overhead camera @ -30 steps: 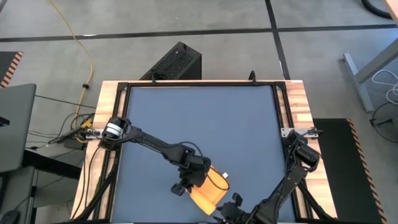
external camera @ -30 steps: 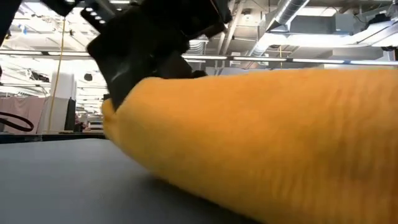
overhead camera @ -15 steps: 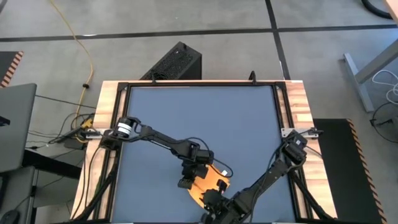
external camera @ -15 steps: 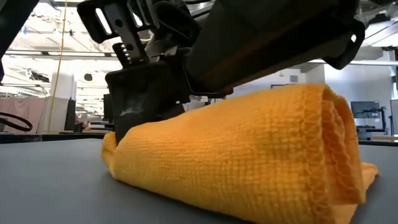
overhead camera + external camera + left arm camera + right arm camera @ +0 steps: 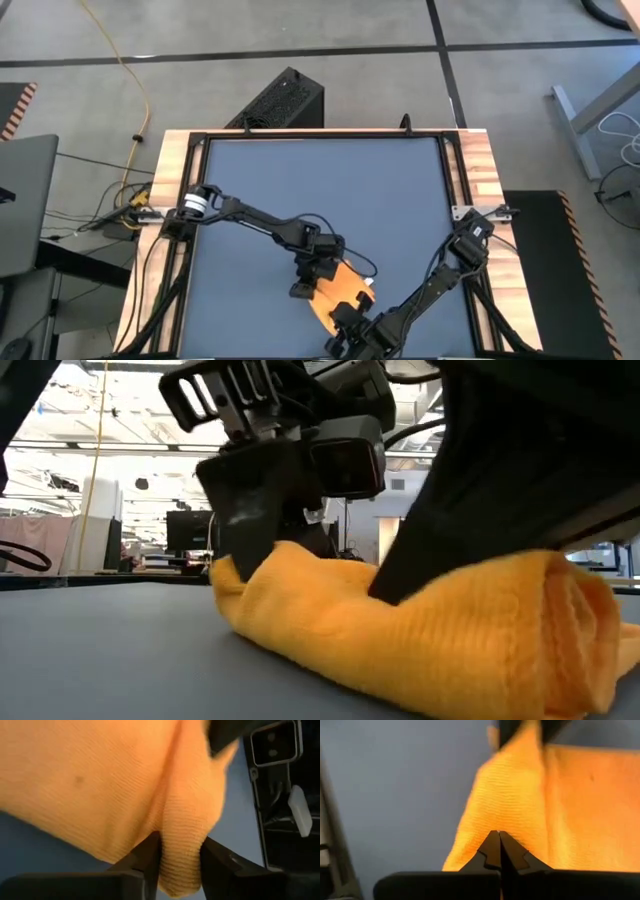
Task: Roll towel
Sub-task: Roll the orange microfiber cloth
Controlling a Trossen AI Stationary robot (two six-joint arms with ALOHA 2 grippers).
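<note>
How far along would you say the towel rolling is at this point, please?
Partly done: the towel already shows a rolled coil at one end in the low view. In hand: the left claw pinches a fold, and the right claw presses shut against the cloth's edge. Left: the flat part under both claws remains unrolled.

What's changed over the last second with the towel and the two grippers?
The right gripper came in from the towel's right side onto its near end and now presses there, shut. The towel went from raised to lying low, rolled on the table. The left gripper stayed clamped on the far fold.
</note>
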